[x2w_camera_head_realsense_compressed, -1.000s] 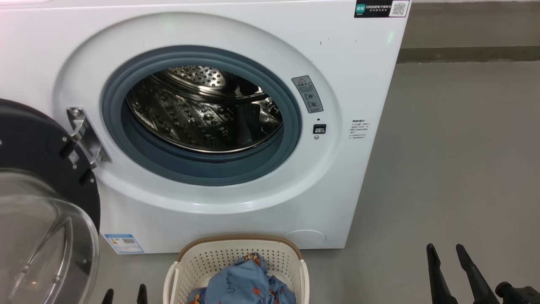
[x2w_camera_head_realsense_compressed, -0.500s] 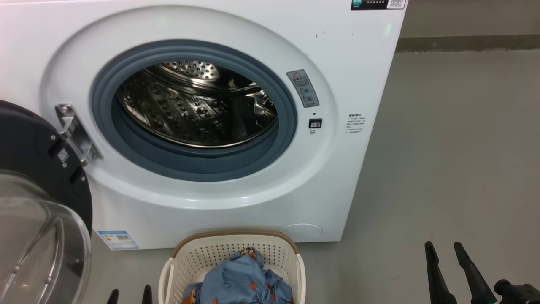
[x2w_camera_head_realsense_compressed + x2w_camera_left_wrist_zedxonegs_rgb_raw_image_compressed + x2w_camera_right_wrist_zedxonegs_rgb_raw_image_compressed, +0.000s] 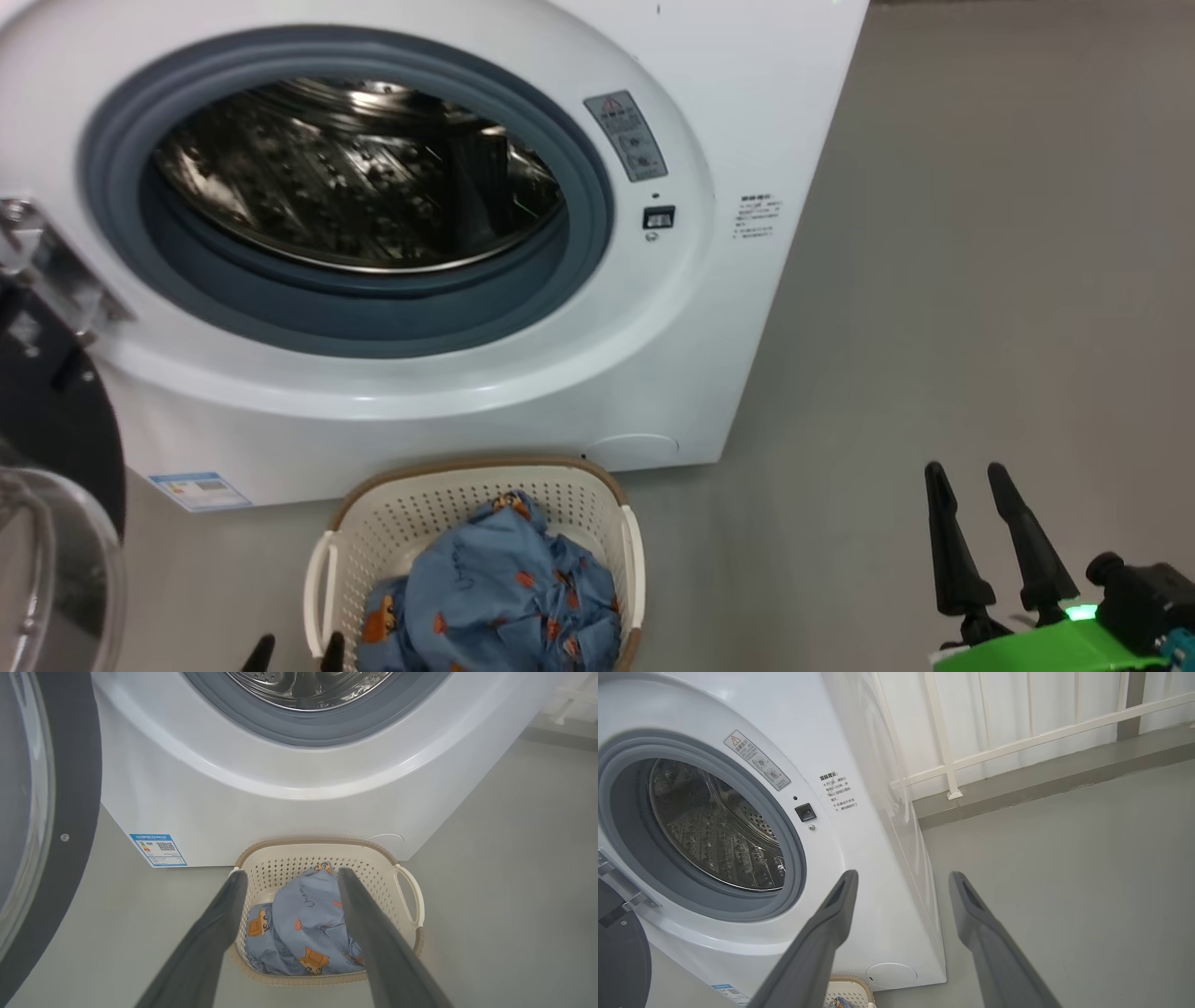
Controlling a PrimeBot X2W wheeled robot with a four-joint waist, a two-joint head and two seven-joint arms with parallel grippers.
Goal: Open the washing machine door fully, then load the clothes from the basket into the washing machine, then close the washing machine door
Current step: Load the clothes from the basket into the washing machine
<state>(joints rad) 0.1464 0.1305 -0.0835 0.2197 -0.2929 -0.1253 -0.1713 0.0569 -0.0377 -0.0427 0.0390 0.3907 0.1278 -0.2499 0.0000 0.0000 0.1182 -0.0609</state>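
The white washing machine [image 3: 747, 112] stands with its steel drum [image 3: 345, 177] exposed. The washing machine door [image 3: 47, 448] hangs swung out at the left, black rim and clear bowl showing. On the floor in front sits the cream basket [image 3: 467, 467] holding the light blue clothes [image 3: 495, 588]. My left gripper [image 3: 294, 653] is open above the basket; in the left wrist view the left gripper [image 3: 293, 871] points down at the clothes [image 3: 303, 924], apart from them. My right gripper [image 3: 965, 469] hangs open and empty over bare floor, well right of the basket.
Grey floor [image 3: 980, 280] stretches to the right of the machine. A white railing [image 3: 1017, 742] on a low curb runs behind it. The open door [image 3: 70, 812] stands close on the left of my left arm. A blue label [image 3: 199, 490] marks the machine's lower corner.
The head view has tipped down and right, so machine and basket slid up and left in it. More of the clothes and the green right arm show. Both grippers stay open.
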